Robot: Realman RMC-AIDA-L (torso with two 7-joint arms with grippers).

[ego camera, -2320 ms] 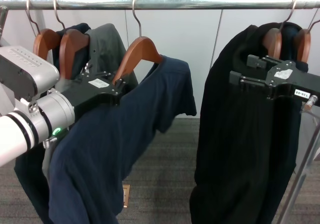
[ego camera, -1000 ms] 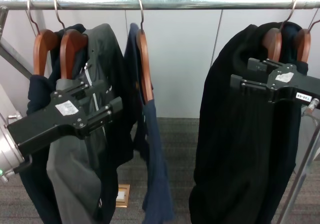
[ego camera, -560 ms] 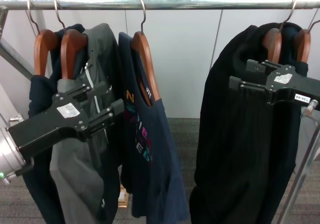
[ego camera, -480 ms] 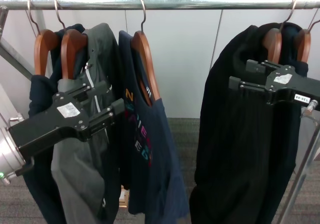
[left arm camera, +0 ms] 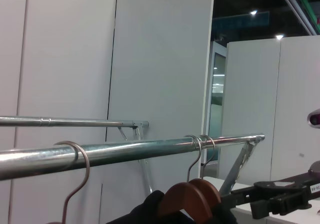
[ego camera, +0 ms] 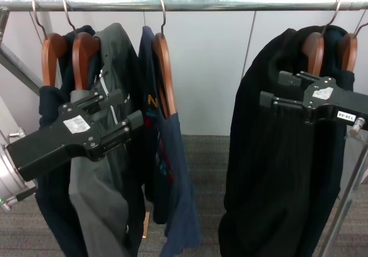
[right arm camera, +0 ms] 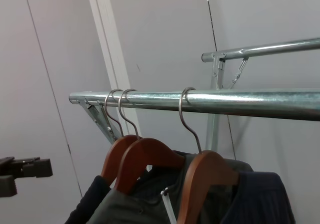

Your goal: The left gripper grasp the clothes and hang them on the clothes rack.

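Note:
The clothes (ego camera: 167, 171), a navy T-shirt with a colourful print, hang edge-on from a brown wooden hanger (ego camera: 163, 73). Its silver hook sits over the clothes rack (ego camera: 230, 2). My left gripper (ego camera: 131, 110) is open and holds nothing. It is to the left of the shirt, in front of the grey jacket (ego camera: 112, 56). My right gripper (ego camera: 271, 89) stands open before the black garments (ego camera: 270, 171). In the right wrist view the rack (right arm camera: 225, 99) carries three hooks, and the nearest hanger (right arm camera: 205, 179) bears the navy shirt (right arm camera: 265, 199).
Two more wooden hangers (ego camera: 69, 53) with a dark garment and the grey jacket crowd the rail's left end. Two hangers (ego camera: 328, 47) with black garments hang at the right. A slanted support pole (ego camera: 17, 61) runs at far left. In the left wrist view a second rail (left arm camera: 70, 122) lies behind.
The shirt was let go on the rail and has swung on its hook, turning from broadside to edge-on. My left gripper has drawn back to the left. The right gripper has edged slightly left.

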